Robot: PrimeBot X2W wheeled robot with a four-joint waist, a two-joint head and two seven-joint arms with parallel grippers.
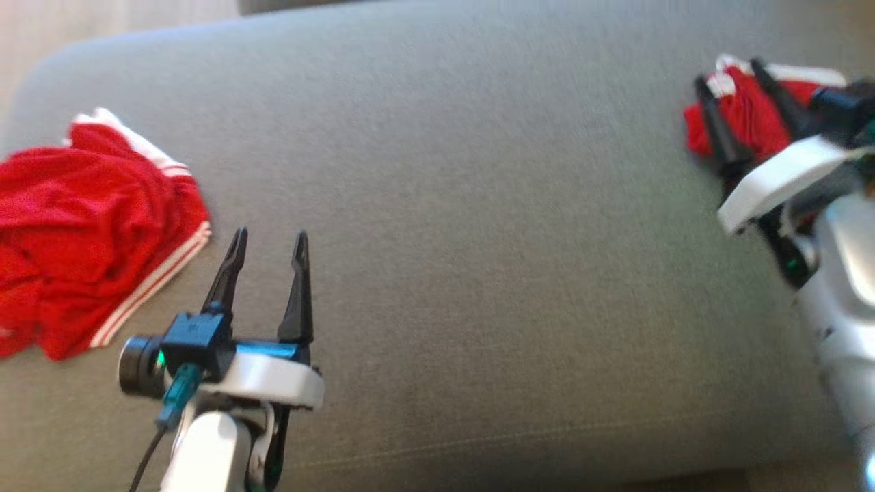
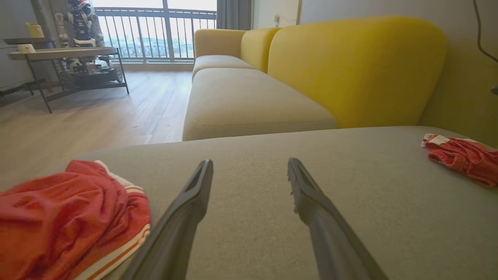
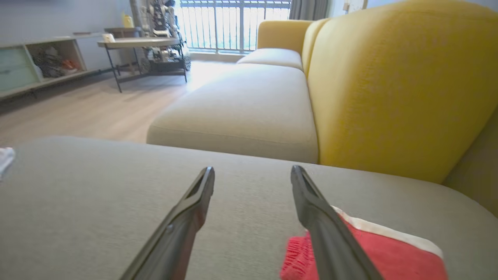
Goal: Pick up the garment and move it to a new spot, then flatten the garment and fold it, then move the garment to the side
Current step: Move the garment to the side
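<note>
Right gripper (image 1: pixel 727 72), fingers apart, hovers over the small folded red garment (image 1: pixel 746 111) at the grey cushion's (image 1: pixel 478 205) edge, seemingly set aside. Left gripper (image 1: pixel 271 234), also spread, should next take the crumpled red shorts (image 1: pixel 82 225) beside it.

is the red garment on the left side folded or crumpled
Crumpled. The red garment lies in a bunched, wrinkled heap on the grey cushion, striped hem curling; the left gripper is open beside it, not touching.
</note>
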